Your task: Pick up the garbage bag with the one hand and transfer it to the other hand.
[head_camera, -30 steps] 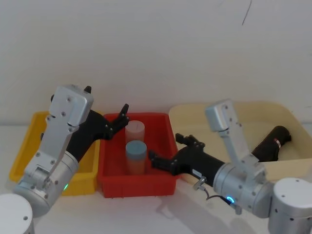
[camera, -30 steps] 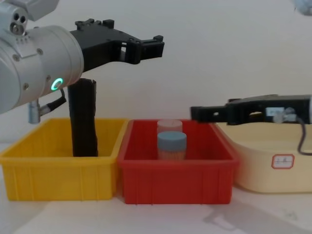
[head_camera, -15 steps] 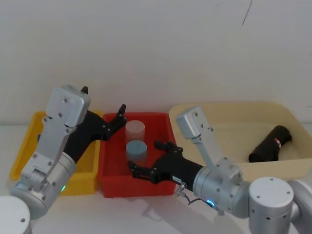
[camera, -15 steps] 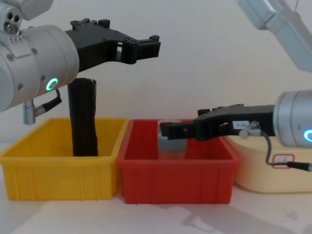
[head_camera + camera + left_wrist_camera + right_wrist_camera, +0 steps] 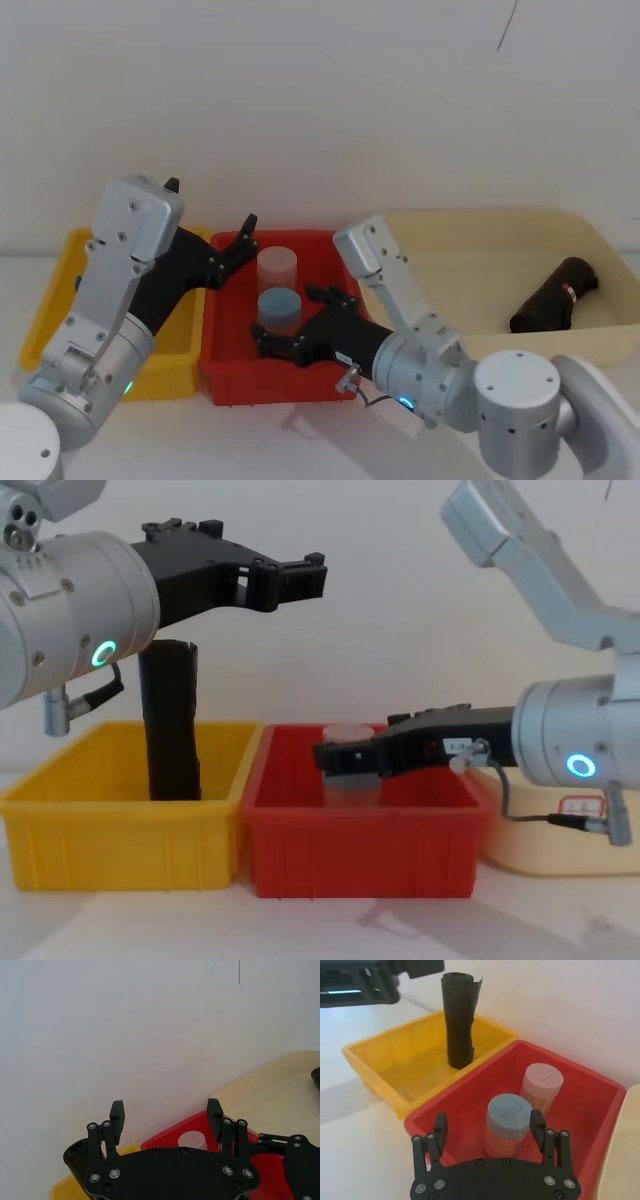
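Standing in yellow bin [image 5: 120, 850], garbage bag [image 5: 170, 720], spread left gripper [image 5: 312, 577] seemingly above.

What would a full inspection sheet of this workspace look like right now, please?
Surface: white table, bearing three containers.
Job's things: garbage bag upright in the yellow bin, ungripped.
Clutter: blue-lidded jar and pale-lidded jar in the red bin; black roll lying in the cream tub.
Grippers: left gripper open, above the bag's top; right gripper open, low over the red bin by the jars.
Cables: thin grey cable hanging under the right arm.
Surroundings: plain white wall.
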You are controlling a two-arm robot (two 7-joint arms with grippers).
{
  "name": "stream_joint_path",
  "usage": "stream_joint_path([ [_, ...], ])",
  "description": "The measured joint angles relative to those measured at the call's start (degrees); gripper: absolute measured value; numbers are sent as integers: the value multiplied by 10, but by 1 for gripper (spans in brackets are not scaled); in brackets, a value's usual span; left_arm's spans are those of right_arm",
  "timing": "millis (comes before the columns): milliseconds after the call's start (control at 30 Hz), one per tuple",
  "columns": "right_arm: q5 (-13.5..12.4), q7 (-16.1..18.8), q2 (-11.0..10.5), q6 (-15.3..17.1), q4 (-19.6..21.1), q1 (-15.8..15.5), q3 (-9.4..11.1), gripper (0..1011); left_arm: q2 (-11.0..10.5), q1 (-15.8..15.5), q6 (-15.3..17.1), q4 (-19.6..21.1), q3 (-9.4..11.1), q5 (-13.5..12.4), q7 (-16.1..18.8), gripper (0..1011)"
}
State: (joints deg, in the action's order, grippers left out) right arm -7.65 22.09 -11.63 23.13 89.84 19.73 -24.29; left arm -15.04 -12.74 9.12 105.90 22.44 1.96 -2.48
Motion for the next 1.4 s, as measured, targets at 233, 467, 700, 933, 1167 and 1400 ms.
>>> stream_joint_path([
  [233,6,-13,12,-5,-33,18,-7,1000,0,0,0,0,0,0,0,1001],
  [467,14,-26,26,-11,-71,37,-12,1000,0,1,0,1,-1,0,0,1001],
  [700,19,-34,37,-14,-95,49,-13,1000,0,1,0,1,-1,0,0,1001],
  [933,25,-37,42,-18,-116,60,-13,1000,0,1,0,1,-1,0,0,1001],
  [1167,34,-38,45,-21,-135,70,-15,1000,0,1,0,1,0,0,0,1001],
  [1400,42,-37,47,-21,-149,78,-18,866,0,1,0,1,0,0,0,1001],
])
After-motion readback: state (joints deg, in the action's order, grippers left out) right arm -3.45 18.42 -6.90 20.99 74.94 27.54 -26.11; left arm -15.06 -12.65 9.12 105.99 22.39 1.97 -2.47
